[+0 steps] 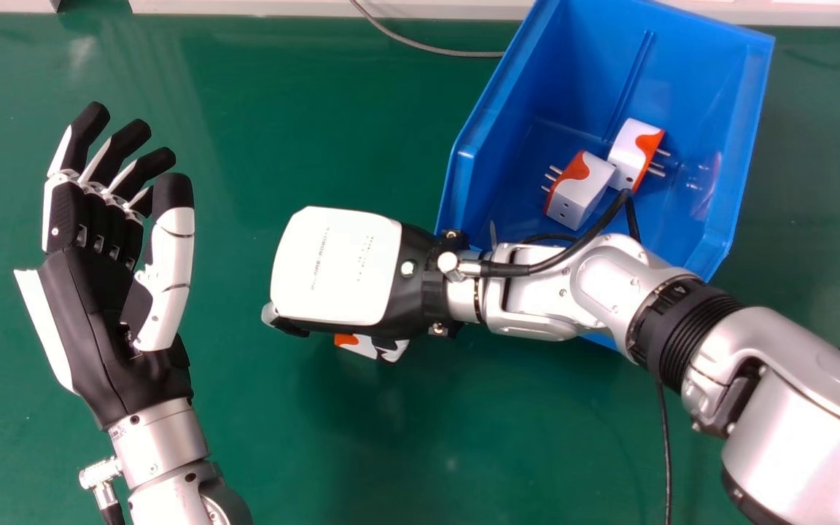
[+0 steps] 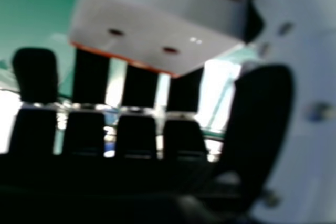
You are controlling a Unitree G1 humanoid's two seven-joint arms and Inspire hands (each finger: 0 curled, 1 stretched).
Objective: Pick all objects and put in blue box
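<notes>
Plug: one white and orange plug (image 2: 142, 30) lies under my palm, between my fingers (image 2: 89, 77) and thumb (image 2: 262, 114); in the head view a bit of it peeks out at the near side of my hand.
Right hand: mine (image 1: 336, 266), back upward, over the middle of the green desk (image 1: 267, 445), left of the box; the fingers are bent round the plug, the thumb alongside.
Height: I cannot tell whether the plug touches the desk.
Blue box: the box (image 1: 752, 146) sits at an angle toward the far right corner of the desk, my right forearm (image 1: 573, 284) crossing above its near end.
In the box: two more plugs, close together on its floor; the left one (image 1: 580, 193) has its prongs toward the left, the other (image 1: 628, 149) toward the right.
Left hand: mine (image 1: 92, 306), palm up near the desk's left edge, fingers loosely extended.
Cable: a grey one (image 1: 434, 51) curves in from the desk's far edge to the box.
</notes>
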